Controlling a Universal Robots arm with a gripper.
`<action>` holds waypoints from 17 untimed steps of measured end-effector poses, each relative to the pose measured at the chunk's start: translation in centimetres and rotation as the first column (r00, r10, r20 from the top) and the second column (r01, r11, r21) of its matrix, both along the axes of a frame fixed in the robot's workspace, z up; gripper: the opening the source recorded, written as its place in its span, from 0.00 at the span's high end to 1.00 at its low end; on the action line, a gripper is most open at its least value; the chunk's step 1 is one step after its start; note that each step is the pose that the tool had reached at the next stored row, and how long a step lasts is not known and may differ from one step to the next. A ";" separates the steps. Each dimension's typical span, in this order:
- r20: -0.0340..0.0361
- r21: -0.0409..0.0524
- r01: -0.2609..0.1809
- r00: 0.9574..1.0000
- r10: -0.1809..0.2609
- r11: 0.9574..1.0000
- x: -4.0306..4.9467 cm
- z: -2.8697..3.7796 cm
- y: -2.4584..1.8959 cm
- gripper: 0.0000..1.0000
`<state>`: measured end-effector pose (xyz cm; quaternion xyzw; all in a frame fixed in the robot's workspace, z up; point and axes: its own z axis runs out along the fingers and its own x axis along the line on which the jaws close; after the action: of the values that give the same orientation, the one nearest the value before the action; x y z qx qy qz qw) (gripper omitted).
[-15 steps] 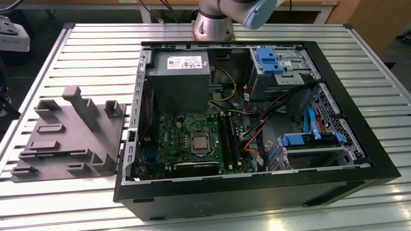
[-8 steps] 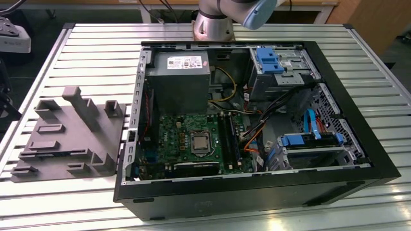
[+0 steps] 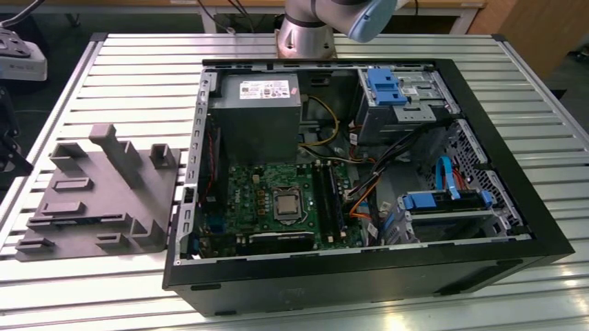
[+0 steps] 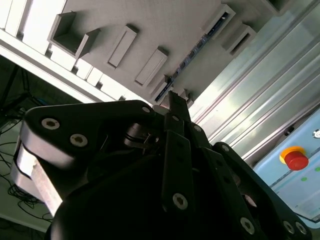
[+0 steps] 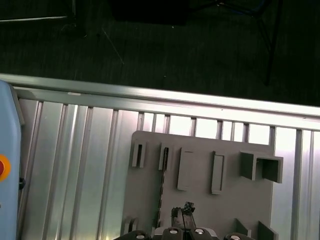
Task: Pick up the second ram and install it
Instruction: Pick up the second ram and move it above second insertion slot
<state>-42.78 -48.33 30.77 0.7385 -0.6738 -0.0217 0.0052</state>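
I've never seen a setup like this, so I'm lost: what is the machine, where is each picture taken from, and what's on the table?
It is a robot arm mounted on a slatted metal table. The exterior view comes from a camera off the arm: it shows an open computer case with a green motherboard, and a grey holder at that view's left. Both wrist views come from cameras riding on the arm, looking past the black gripper at the holder. The second ram, a thin dark stick, sits in a holder slot some way from the gripper, not yet picked up.
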 end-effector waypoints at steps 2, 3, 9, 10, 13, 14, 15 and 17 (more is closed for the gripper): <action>0.000 0.000 0.000 1.000 0.000 1.000 0.00 -0.18 -0.03 0.89; 0.000 0.000 0.000 1.000 0.000 1.000 0.00 -0.28 -0.04 0.89; 0.000 0.000 0.000 1.000 0.000 1.000 -0.02 -0.76 -0.13 0.89; 0.000 0.000 0.000 1.000 0.000 1.000 -0.02 -0.84 -0.15 0.89; 0.000 0.000 0.000 1.000 0.000 1.000 -0.06 -1.08 -0.19 0.89; 0.000 0.000 0.000 1.000 0.000 1.000 -0.07 -1.17 -0.21 0.89; 0.000 0.000 0.000 1.000 0.000 1.000 -0.08 -1.25 -0.23 0.89; 0.000 0.000 0.001 1.000 -0.001 1.000 -0.10 -1.43 -0.27 0.89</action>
<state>-42.88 -48.60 29.34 0.7384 -0.6740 -0.0217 0.0052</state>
